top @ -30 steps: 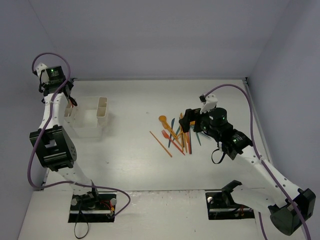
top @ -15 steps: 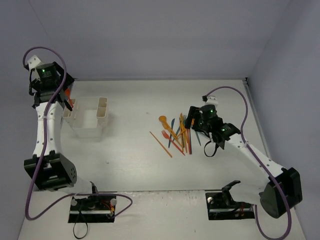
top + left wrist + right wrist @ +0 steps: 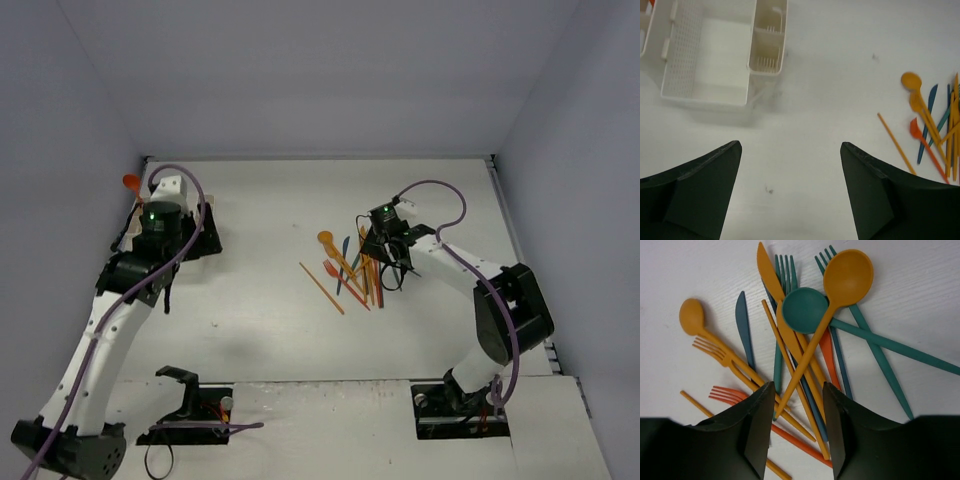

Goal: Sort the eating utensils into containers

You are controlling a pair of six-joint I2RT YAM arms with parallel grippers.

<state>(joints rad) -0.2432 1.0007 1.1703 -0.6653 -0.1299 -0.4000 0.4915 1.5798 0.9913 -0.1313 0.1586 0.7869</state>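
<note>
Over on the left, the left tool (image 3: 790, 146) hung above bare desk (image 3: 260, 320) with its fingers (image 3: 705, 185) spread wide and nothing between them. Just ahead of it in the left wrist view sat the containers (image 3: 766, 31), a white perforated basket with two small bins joined down its right side. From overhead, that arm covered most of them.

To the right, the eating utensils (image 3: 355, 268) lay in one crossed heap near the middle of the desk, well apart from the containers. The right tool (image 3: 797, 390) was low over that heap. Its jaws stood partway apart and straddled several handles. The shaft of the big orange spoon (image 3: 847, 272) ran diagonally into the gap, alongside an orange stick (image 3: 790, 370) and the orange knife (image 3: 767, 270). Whether the fingers actually pressed on any of them, I could not tell.

The teal spoon (image 3: 804, 310) lay under the orange spoon's neck. A blue knife (image 3: 743, 322), a small orange spoon (image 3: 691, 316) and a red fork (image 3: 722, 392) lay outside the left finger.
</note>
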